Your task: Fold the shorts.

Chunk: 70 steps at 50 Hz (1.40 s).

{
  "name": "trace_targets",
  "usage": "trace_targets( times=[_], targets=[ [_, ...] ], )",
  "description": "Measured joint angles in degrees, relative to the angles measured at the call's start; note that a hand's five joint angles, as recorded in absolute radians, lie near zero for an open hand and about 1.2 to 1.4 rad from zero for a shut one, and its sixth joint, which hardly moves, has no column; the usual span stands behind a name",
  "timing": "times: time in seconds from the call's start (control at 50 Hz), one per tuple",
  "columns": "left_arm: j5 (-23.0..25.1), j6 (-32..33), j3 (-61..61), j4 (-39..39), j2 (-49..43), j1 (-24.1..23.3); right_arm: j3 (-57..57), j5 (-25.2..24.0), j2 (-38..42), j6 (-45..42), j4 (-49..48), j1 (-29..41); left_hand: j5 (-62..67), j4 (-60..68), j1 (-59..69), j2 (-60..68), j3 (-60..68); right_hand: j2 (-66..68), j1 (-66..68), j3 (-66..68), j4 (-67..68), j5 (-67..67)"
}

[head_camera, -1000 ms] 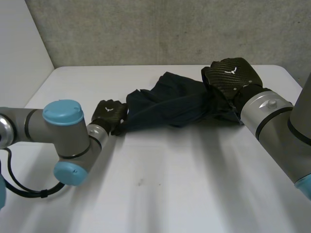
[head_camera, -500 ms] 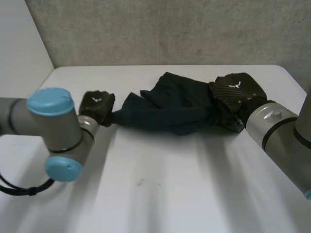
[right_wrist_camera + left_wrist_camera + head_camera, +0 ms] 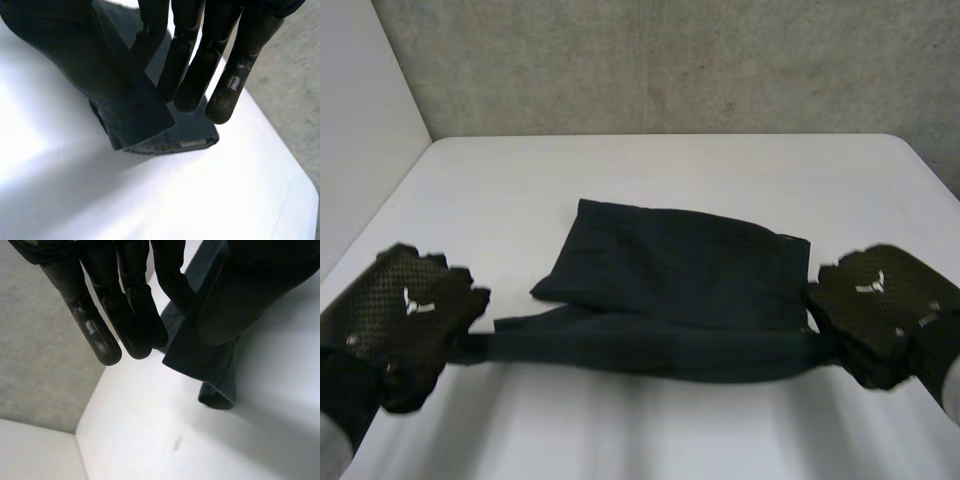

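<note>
White table (image 3: 650,165) w/ dark shorts (image 3: 680,275) mid-table: far part lies flat, near edge is taut btwn both hands. Left hand (image 3: 405,310) at the left end, right hand (image 3: 880,310) at the right end. Each pinches cloth btwn thumb & near-straight fingers.

This looks like a robotics lab or test cell rather than a home. A plain white tabletop (image 3: 650,430) with a rounded far corner at 1 o'clock stands against a rough grey concrete wall (image 3: 670,65) at 12 o'clock. A flat white panel (image 3: 360,120) closes it off at 10 o'clock. Over the tabletop are 2 black machine hands, the left hand (image 3: 405,320) at 8 o'clock and the right hand (image 3: 880,310) at 4 o'clock, each pinching an end of dark shorts (image 3: 680,280).
</note>
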Motion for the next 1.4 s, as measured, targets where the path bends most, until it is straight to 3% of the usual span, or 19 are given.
trace_targets(
  times=[0.12,0.26,0.36,0.48,0.52,0.72,0.84,0.88,0.9,0.94,0.96,0.98,1.04,1.16,1.24,1.4],
  targets=[
    [3.07,-0.42,0.27,-3.47,0.38,-1.22,2.08,-1.96,-1.91,-5.19,2.48,-3.65,0.00,0.00,0.00,0.00,0.00,0.00,0.00,0.00,0.00,0.00],
    [5.12,-0.17,2.69,1.11,-6.80,-1.25,0.79,-5.57,2.36,-6.67,-1.88,-7.73,0.00,0.00,0.00,0.00,0.00,0.00,0.00,0.00,0.00,0.00],
    [4.97,0.07,13.36,13.98,-24.34,-1.24,-5.72,-6.47,15.66,-4.43,-9.16,-9.06,0.00,0.03,0.05,0.13,0.20,0.00,0.00,0.00,0.00,0.00],
    [4.15,0.13,25.12,21.13,-38.90,-1.37,-12.57,-3.95,25.43,-2.31,-13.76,-8.36,0.00,0.04,0.00,0.14,0.22,0.00,0.00,0.00,0.00,0.00],
    [2.90,0.27,36.43,24.58,-50.98,-1.43,-17.97,-1.35,32.23,-1.50,-18.16,-7.40,0.00,0.04,0.05,0.14,0.22,0.00,0.00,0.00,0.00,0.00],
    [-1.39,3.78,71.41,25.25,-79.83,-1.49,-31.82,0.97,50.59,-1.90,-33.66,-4.99,0.00,0.12,0.00,0.14,0.22,0.00,0.00,0.00,0.00,0.00],
    [-1.31,5.60,80.10,26.29,-87.77,-1.67,-37.19,0.80,58.44,-3.60,-39.01,-4.38,-0.05,-0.38,-0.44,-0.38,-0.30,-3.76,-2.93,-2.90,-2.86,-2.31],
    [-1.25,5.65,80.68,27.38,-88.89,-1.83,-38.67,1.32,60.49,-4.52,-40.11,-4.26,-3.84,-6.02,-4.51,-6.80,-5.61,-18.88,-17.61,-18.59,-18.64,-16.89],
    [-1.21,5.62,80.80,28.21,-89.38,-1.97,-39.35,1.77,61.30,-4.94,-40.55,-4.22,-8.91,-11.38,-10.28,-12.36,-10.88,-18.88,-17.61,-18.59,-18.64,-16.89],
    [-1.17,5.50,80.56,30.11,-90.03,-2.36,-40.39,3.02,62.39,-5.53,-41.11,-4.10,-26.85,-29.62,-30.90,-29.25,-28.66,-46.86,-40.40,-46.08,-46.27,-43.12],
    [-1.16,5.40,80.22,31.17,-90.17,-2.60,-40.76,3.90,62.49,-5.58,-41.32,-3.98,-40.84,-43.80,-46.11,-44.27,-43.55,-49.62,-41.90,-49.20,-49.41,-45.98],
    [-1.16,5.28,79.77,32.33,-90.19,-2.86,-40.96,4.94,62.22,-5.40,-41.45,-3.81,-49.14,-52.91,-53.01,-52.23,-51.52,-54.24,-43.80,-54.93,-54.27,-50.90],
    [-1.29,4.67,77.55,35.27,-89.29,-3.55,-40.57,7.04,60.35,-4.05,-41.57,-3.50,-52.83,-57.12,-54.06,-56.91,-56.07,-54.90,-43.84,-56.29,-54.83,-52.07],
    [-1.48,0.48,67.78,37.40,-81.14,-4.21,-31.84,8.95,46.31,6.61,-41.16,-3.54,-52.84,-57.12,-54.06,-56.98,-56.07,-54.90,-43.84,-56.29,-54.84,-52.10],
    [-0.87,-6.38,55.47,37.39,-71.13,-4.07,-22.56,6.19,37.24,13.71,-39.23,-3.65,-52.83,-57.12,-54.06,-56.99,-56.07,-54.90,-43.84,-56.29,-54.84,-52.10],
    [3.14,-19.19,35.08,37.09,-55.64,-3.24,-8.72,-0.72,30.63,18.95,-34.84,-4.52,-52.84,-57.12,-54.06,-56.99,-56.07,-54.09,-43.59,-55.22,-54.54,-51.61]
  ],
)
